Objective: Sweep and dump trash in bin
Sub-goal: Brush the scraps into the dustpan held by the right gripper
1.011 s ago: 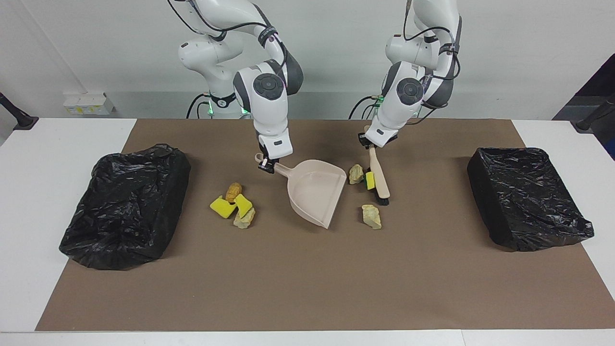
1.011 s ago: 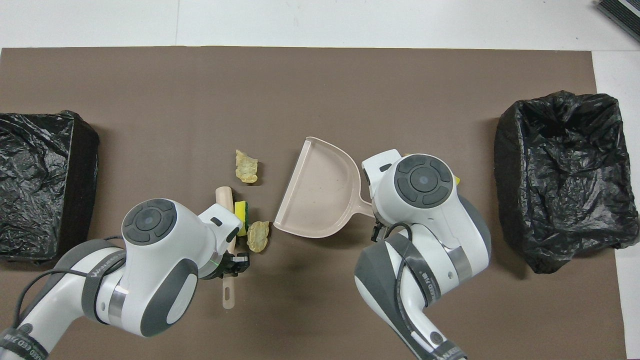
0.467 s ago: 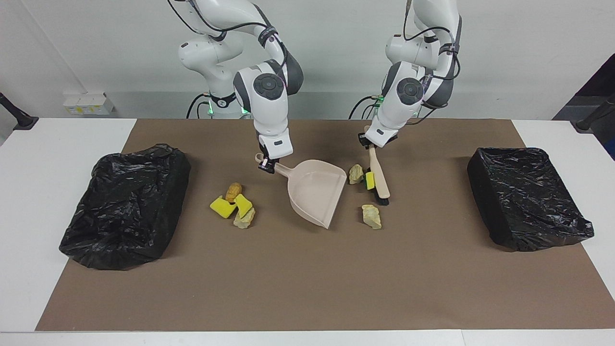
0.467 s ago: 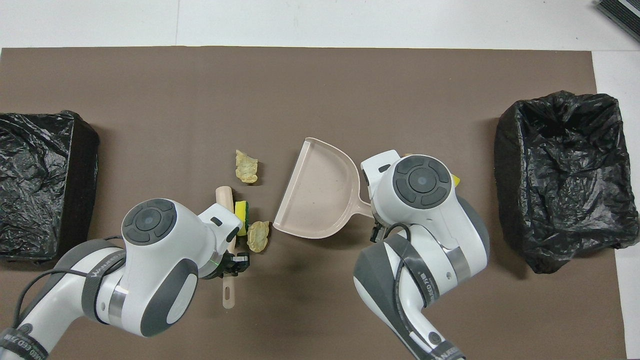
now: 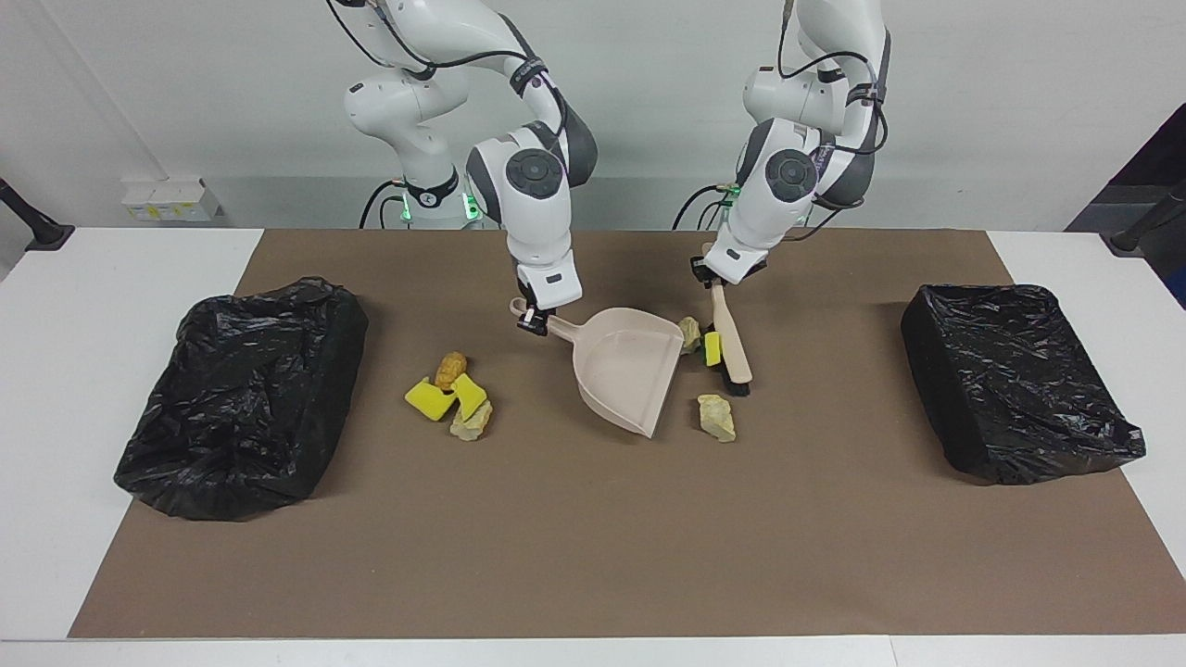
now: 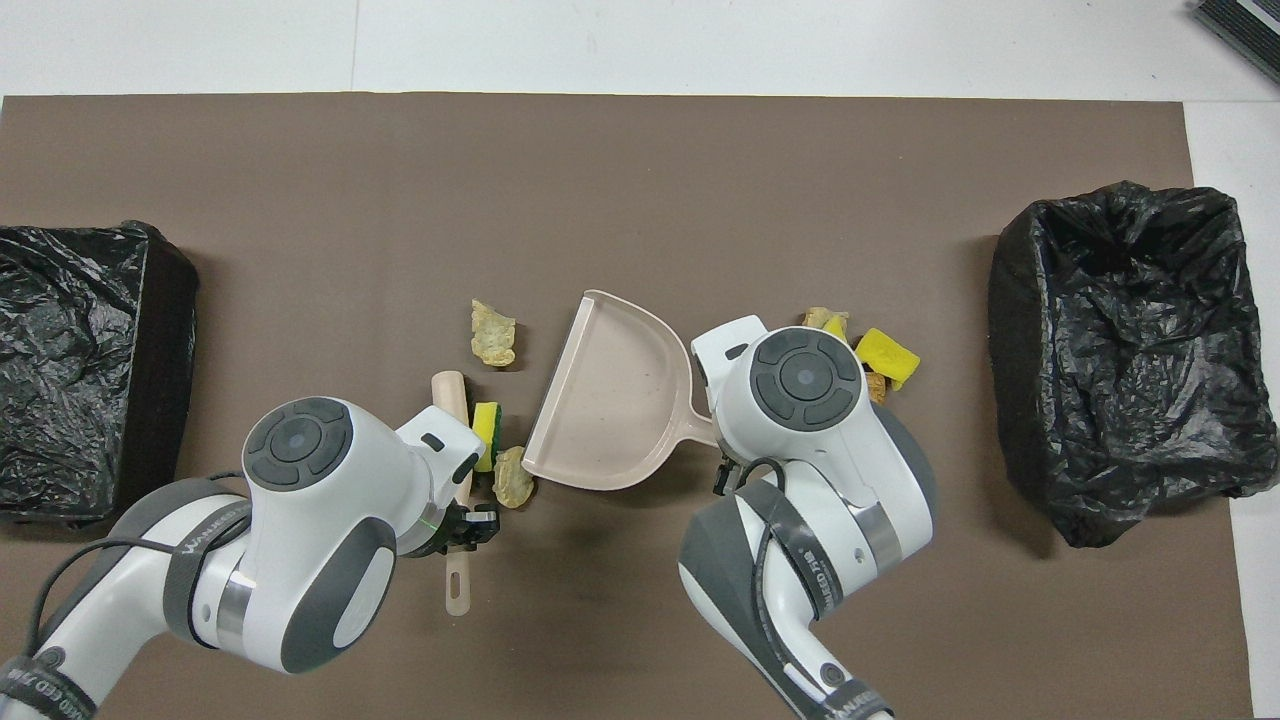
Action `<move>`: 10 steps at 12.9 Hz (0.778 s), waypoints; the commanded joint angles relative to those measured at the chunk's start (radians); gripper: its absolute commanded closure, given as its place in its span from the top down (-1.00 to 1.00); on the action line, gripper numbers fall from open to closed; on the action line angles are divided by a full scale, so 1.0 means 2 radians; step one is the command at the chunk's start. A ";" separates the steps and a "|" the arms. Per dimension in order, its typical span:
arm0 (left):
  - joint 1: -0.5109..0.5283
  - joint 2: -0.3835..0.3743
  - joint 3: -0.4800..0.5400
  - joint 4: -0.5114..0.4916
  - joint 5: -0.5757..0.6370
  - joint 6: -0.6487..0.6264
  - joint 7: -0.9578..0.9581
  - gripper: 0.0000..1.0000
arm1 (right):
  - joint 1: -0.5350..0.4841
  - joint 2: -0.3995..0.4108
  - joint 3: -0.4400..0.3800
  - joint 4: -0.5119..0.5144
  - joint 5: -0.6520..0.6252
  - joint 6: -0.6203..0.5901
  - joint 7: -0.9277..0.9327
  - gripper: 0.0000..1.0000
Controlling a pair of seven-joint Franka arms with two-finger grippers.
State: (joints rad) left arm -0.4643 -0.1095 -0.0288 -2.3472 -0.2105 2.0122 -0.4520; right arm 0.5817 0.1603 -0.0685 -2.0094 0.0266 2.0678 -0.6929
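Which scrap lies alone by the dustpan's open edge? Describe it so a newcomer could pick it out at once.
Start at the beige dustpan in the middle of the brown mat, its handle held by the right gripper. Beside its open edge, farther from the robots than the brush in the left gripper, lies a pale beige chunk. Unlike the two scraps against the brush, it touches nothing.

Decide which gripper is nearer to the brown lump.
Right. The right gripper grips the dustpan handle beside the brown lump; the left gripper holds the brush, past the dustpan.
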 commanded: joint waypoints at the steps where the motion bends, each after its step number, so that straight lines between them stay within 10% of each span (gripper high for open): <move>1: -0.009 -0.007 0.005 -0.005 -0.007 0.009 0.004 -1.00 | -0.009 -0.010 0.001 -0.012 0.001 -0.030 -0.037 -1.00; 10: -0.051 -0.007 0.004 0.000 -0.033 0.016 0.004 -1.00 | 0.003 -0.001 0.002 -0.011 -0.054 -0.040 -0.028 -1.00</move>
State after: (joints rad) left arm -0.5033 -0.1095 -0.0322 -2.3442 -0.2430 2.0262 -0.4484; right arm 0.5865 0.1592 -0.0709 -2.0184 -0.0615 1.9779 -0.7558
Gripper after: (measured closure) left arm 0.731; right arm 0.683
